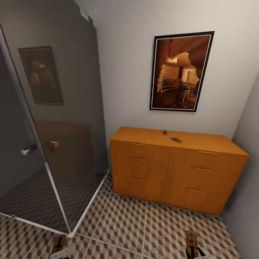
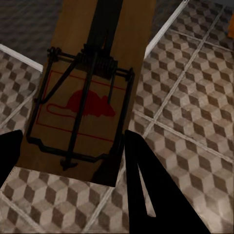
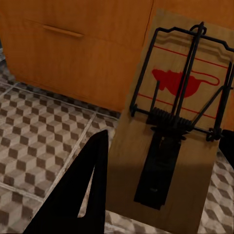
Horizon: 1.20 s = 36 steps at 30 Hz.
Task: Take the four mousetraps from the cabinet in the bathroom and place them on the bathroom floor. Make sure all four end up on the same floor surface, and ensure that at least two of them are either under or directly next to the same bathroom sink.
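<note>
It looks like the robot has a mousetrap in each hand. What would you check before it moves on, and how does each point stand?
1. Left gripper holds a mousetrap: ok.
2. Right gripper holds a second trap: ok.
3. Two more traps, one and another, wait on the cabinet top: ok.
4. Floor ahead free of obstacles: ok.
5. Sink position known: cannot tell.
6. Held traps' bars set or sprung: cannot tell.

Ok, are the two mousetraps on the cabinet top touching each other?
Apart. Head view shows bare cabinet top between the far mousetrap and the near mousetrap.
</note>
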### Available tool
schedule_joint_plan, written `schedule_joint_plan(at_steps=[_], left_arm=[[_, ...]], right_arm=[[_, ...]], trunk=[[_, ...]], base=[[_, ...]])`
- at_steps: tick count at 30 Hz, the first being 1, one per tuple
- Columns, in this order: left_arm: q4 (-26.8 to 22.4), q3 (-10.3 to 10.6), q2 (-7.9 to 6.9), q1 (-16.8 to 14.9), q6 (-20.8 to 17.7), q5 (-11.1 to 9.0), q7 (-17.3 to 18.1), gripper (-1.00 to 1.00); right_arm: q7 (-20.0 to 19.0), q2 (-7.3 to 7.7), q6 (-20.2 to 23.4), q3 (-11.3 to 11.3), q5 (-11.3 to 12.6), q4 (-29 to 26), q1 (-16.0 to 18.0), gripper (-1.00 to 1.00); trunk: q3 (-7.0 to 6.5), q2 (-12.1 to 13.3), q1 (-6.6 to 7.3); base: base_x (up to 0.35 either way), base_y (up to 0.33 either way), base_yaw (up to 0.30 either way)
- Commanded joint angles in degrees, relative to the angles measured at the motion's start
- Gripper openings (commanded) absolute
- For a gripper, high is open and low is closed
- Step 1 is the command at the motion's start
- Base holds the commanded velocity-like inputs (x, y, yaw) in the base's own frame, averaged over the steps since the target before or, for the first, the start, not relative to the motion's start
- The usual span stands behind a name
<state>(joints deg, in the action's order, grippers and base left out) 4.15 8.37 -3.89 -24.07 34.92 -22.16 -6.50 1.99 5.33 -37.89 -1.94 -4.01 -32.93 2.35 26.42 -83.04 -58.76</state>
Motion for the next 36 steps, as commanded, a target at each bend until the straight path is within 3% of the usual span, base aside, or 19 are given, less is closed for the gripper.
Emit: schedule_joint_plan(at_steps=[1, 36], left_arm=[[0.2, 0.5, 0.03, -0.1, 0.2, -0.1, -0.2, -1.00], [0.2, 0.5, 0.03, -0.1, 0.2, -0.1, -0.2, -1.00]], right_arm=[[0.1, 0.03, -0.1, -0.1, -0.2, 0.0, 0.0, -1.00], [0.1, 0.03, -0.1, -0.1, -0.2, 0.1, 0.0, -1.00]], trunk=[[0.06, 0.0, 0.03], [0.13, 0.0, 0.03]], base=[[-0.269, 0.055, 0.244], [-0.209, 0.038, 0.224]])
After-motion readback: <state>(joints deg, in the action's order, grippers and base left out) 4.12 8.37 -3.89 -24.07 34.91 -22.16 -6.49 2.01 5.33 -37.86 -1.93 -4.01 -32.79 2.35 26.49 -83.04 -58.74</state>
